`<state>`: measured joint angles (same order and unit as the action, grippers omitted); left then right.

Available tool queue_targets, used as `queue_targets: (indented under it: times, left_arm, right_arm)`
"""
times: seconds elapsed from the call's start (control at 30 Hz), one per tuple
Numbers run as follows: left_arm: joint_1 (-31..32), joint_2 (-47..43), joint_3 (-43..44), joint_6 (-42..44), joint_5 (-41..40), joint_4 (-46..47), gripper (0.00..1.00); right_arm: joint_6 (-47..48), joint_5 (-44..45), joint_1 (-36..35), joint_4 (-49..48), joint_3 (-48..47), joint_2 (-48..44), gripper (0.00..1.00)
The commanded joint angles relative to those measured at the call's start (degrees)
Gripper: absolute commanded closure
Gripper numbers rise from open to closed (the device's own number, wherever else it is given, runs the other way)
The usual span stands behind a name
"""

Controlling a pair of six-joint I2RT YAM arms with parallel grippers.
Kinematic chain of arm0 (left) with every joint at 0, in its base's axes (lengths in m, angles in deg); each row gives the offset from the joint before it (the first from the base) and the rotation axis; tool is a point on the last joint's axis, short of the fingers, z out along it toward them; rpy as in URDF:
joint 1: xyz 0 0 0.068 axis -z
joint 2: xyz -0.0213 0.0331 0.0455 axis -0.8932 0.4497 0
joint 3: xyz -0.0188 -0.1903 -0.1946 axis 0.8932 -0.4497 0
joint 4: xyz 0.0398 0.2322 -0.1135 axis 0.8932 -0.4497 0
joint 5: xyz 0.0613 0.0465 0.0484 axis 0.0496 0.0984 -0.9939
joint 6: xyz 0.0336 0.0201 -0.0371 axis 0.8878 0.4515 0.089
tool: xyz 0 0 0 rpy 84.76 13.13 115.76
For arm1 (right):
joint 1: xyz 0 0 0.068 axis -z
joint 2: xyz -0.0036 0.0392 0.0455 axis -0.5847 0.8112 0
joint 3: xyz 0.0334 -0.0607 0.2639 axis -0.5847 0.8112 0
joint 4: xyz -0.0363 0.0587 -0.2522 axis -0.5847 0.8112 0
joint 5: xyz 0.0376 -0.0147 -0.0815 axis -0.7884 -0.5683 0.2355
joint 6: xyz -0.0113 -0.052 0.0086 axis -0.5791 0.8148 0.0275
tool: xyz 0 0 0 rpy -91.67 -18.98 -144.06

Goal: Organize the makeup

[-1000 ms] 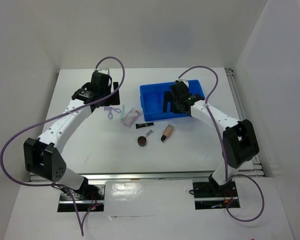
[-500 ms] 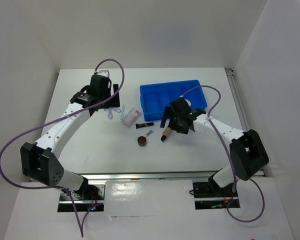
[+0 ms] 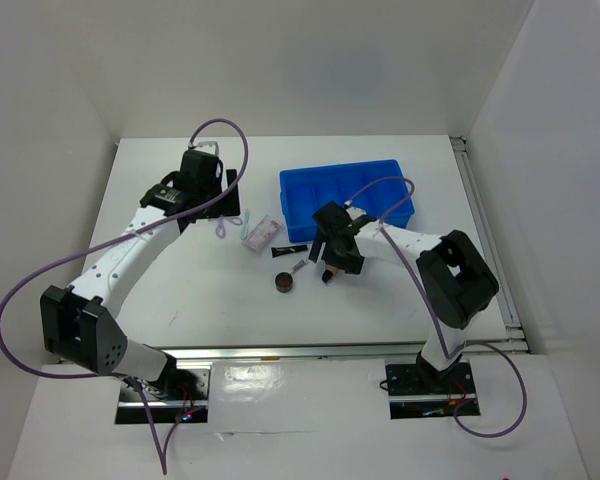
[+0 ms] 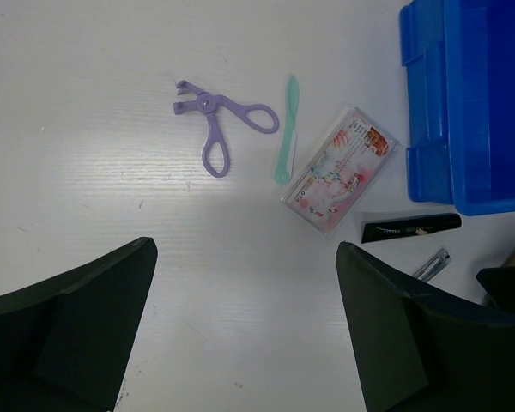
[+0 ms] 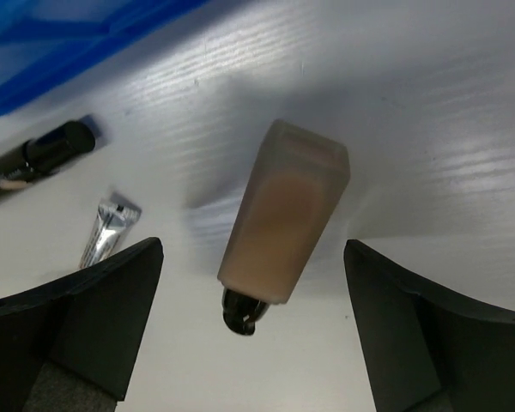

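Observation:
The tan bottle (image 5: 285, 215) with its black cap (image 5: 243, 312) lies flat on the white table. My right gripper (image 5: 252, 283) is open, low over it, with a finger on each side and not touching. In the top view this gripper (image 3: 330, 252) covers most of the bottle. The slim black tube (image 3: 289, 250), tiny silver stick (image 3: 299, 266), dark brown compact (image 3: 283, 283) and clear pinkish case (image 3: 262, 232) lie to its left. My left gripper (image 4: 245, 343) is open and empty above bare table, near the case (image 4: 339, 169).
The blue divided bin (image 3: 348, 190) stands behind the right gripper; its corner shows in the left wrist view (image 4: 472, 103). Purple scissors (image 4: 216, 129) and a green tool (image 4: 286, 129) lie left of the case. White walls enclose the table.
My right gripper has left the blue bin, moved toward my base and slightly left, and come down around the tan bottle. My left arm has barely shifted.

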<state>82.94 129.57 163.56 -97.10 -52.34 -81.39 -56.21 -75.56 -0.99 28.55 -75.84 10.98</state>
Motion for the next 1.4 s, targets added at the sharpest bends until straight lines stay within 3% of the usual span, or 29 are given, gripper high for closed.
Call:
queue_targets:
  times: [0.0, 0.17, 0.4, 0.57, 0.67, 0.87, 1.03, 1.2, 1.37]
  left_arm:
    - [0.2, -2.19, -0.42, 0.04, 0.28, -0.06, 0.0]
    - [0.2, -1.66, -0.95, 0.04, 0.28, 0.47, 0.0]
    - [0.2, -1.14, -0.95, 0.56, -0.25, 0.47, 0.0]
    - [0.2, -1.75, -0.95, 0.56, -0.25, 0.47, 0.0]
    - [0.2, -1.06, -0.95, 0.56, 0.36, 0.47, 0.0]
    - [0.2, -0.52, 0.37, 0.56, 1.41, -0.06, 0.0]
    - [0.2, -1.05, -0.16, 0.04, 1.42, -0.59, 0.0]
    - [0.2, 1.05, 0.45, 0.65, 3.26, -1.2, 0.0]
    - [0.2, 2.37, 0.98, 0.65, 5.11, -1.73, 0.0]
  right_arm:
    - [-1.88, 5.63, -0.32, 2.03, -3.24, 2.52, 0.09]
    - [-2.58, 7.04, -0.84, 3.7, -4.64, 3.85, 0.22]
    - [-3.2, 8.45, -2.69, 5.98, -2.8, 1.93, 0.51]
    - [-1.1, 11.52, -4.89, 10.47, -3.32, -6.85, 0.72]
    - [1.62, 13.27, -4.89, 12.4, -4.11, -12.66, 0.77]
    - [12.34, 14.43, 3.17, 9.25, -9.73, -16.01, 0.77]
    - [21.47, 15.05, 13.29, 2.49, -16.58, -11.45, 0.76]
    - [26.32, 9.42, 22.35, -4.81, -23.52, -1.88, 0.73]
    - [27.38, 9.52, 28.07, -3.25, -35.03, 9.81, 0.72]
